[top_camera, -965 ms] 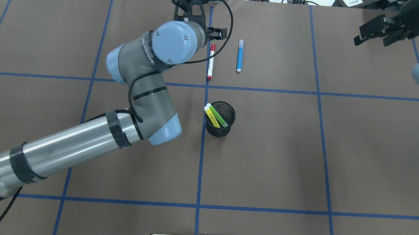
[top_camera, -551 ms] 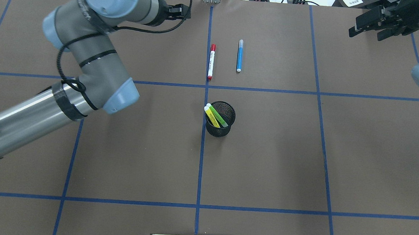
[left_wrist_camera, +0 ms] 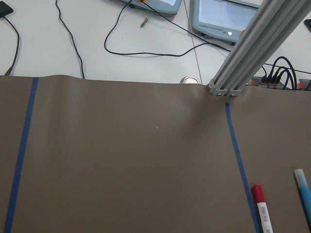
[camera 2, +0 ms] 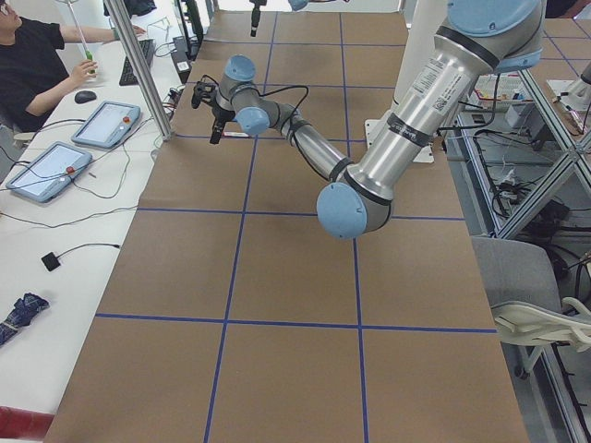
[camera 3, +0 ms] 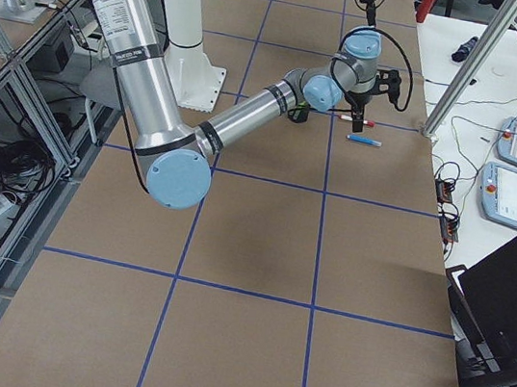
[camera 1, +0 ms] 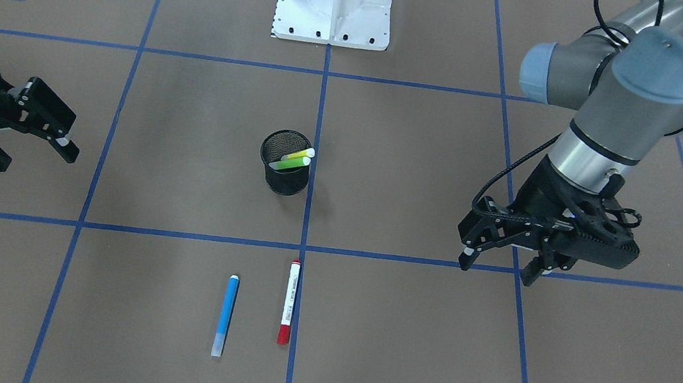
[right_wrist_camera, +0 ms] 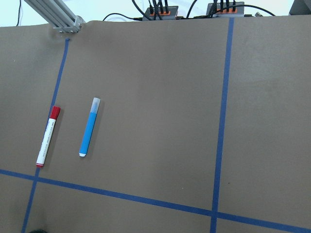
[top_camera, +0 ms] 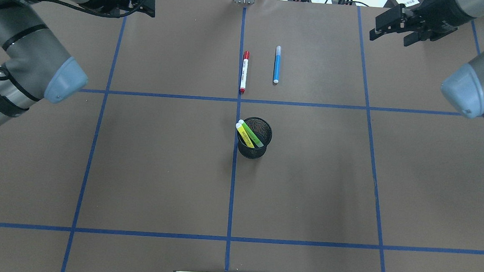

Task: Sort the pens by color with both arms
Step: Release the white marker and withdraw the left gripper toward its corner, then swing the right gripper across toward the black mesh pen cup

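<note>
The left gripper (camera 1: pixel 498 268) and right gripper (camera 1: pixel 37 159) hang open, empty (well apart); red-capped white pen (camera 1: pixel 290 302) lies beside blue pen (camera 1: pixel 226 314), near the mesh cup (camera 1: pixel 283 185).

You have open mat on every side of the red-capped pen (top_camera: pixel 243 72) and the blue pen (top_camera: pixel 277 64), which lie side by side with a gap between them. The mesh cup (top_camera: pixel 253 151) stands apart, towards the robot. The left gripper (camera 1: pixel 496 267) and the right gripper (camera 1: pixel 37 159) hang wide, jaws apart.

A pair of pens (top_camera: pixel 247 137) leans in the cup (top_camera: pixel 251 151) mid-table. Beyond it, a marker (top_camera: pixel 243 71) lies left of another pen (top_camera: pixel 276 64), parallel and apart.
</note>
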